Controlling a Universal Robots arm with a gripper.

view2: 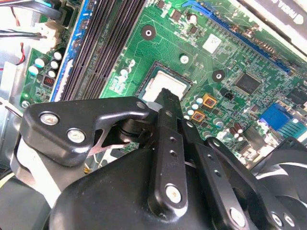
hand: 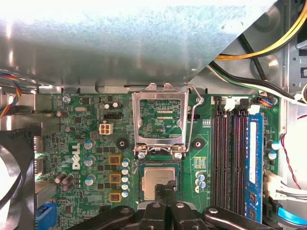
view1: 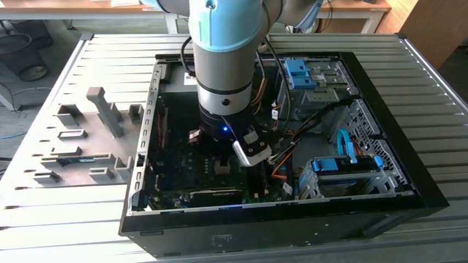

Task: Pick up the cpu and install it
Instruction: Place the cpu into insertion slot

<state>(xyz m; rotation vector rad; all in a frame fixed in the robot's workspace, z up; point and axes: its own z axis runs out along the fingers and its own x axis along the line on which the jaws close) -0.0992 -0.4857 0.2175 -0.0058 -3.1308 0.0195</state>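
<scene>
**Cpu lying in the socket, right under the closed fingertips**

The cpu [hand: 154,176] is lying flat in its socket [hand: 139,184] on the motherboard [hand: 96,143], silver face up and edges running square with the socket walls. Being square, it is offering no long axis.

The gripper [hand: 165,188] is hanging straight over it, above the edge nearer the wrist, so most of the chip is showing just ahead of the tips. I cannot tell whether they are touching it. The fingertips [view2: 165,103] are looking pressed together, with nothing between them.

Beyond the chip, farther from the fingers, the hinged metal frame [hand: 135,120] is standing folded open. I am judging the chip seated, not carried.
</scene>
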